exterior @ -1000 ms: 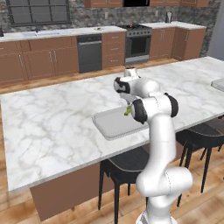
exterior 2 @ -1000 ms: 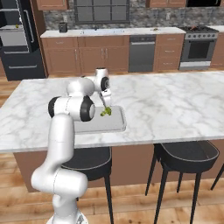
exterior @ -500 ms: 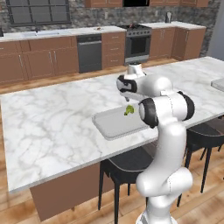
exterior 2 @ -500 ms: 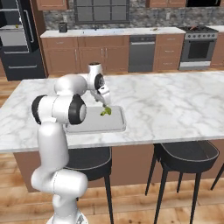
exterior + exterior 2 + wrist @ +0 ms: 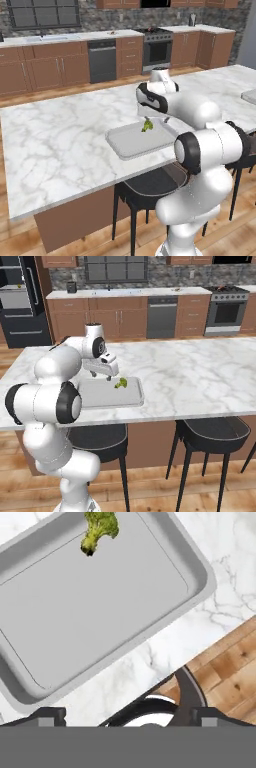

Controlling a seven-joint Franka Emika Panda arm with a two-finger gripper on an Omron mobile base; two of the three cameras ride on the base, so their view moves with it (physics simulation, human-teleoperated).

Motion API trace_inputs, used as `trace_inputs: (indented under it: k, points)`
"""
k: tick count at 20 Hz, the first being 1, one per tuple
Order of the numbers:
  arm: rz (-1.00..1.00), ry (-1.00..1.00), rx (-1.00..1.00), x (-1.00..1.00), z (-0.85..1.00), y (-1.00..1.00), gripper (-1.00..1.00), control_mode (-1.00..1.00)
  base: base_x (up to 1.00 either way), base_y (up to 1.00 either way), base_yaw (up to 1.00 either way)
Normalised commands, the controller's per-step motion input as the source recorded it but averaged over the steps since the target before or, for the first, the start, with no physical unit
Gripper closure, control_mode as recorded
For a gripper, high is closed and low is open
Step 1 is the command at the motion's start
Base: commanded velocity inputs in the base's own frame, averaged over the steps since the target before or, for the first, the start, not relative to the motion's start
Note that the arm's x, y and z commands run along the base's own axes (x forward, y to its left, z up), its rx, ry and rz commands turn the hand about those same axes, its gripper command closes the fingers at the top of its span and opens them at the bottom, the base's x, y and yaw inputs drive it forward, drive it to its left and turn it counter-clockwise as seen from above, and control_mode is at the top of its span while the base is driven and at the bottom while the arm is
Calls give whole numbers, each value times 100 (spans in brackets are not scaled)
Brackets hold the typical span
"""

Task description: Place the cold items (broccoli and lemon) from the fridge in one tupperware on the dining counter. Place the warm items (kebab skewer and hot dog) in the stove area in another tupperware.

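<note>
A green broccoli (image 5: 147, 125) (image 5: 120, 383) (image 5: 100, 529) lies inside a shallow grey tupperware (image 5: 120, 147) (image 5: 100, 401) (image 5: 200, 577) on the marble dining counter (image 5: 60, 135), near the tray's far corner. My gripper (image 5: 153, 119) (image 5: 101, 375) (image 5: 127, 717) hovers just above that tupperware, jaws wide open with nothing between them. The broccoli rests free, beside and slightly below the fingers. The lemon, kebab skewer and hot dog are out of view.
A second grey tupperware (image 5: 250, 96) sits at the counter's right end. Black stools (image 5: 212, 431) (image 5: 150, 182) stand along the near edge. The fridge (image 5: 15, 301) is at the back left and the stove (image 5: 157, 47) (image 5: 227, 308) against the back wall.
The jaws went from shut on the broccoli to wide open, and the broccoli now lies in the tupperware. The arm's elbow has swung round and the hand has lifted slightly.
</note>
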Motion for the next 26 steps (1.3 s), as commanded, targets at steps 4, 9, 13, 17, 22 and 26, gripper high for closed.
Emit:
trace_inputs:
  k: [4,9,13,17,22,26]
  points:
    - [42,1,0,-100,9,0,-100,-100,0,0,0]
    - [34,-18,0,-100,-1,0,-100,-100,0,0,0]
    - [8,11,-2,-73,22,14,-100,-100,0,0,0]
    - [0,12,0,-39,-13,0,-100,-100,0,0,0]
    - [0,1,0,-12,-1,0,-100,-100,0,0,0]
    - [0,0,0,0,0,0,-100,100,-99,59,15]
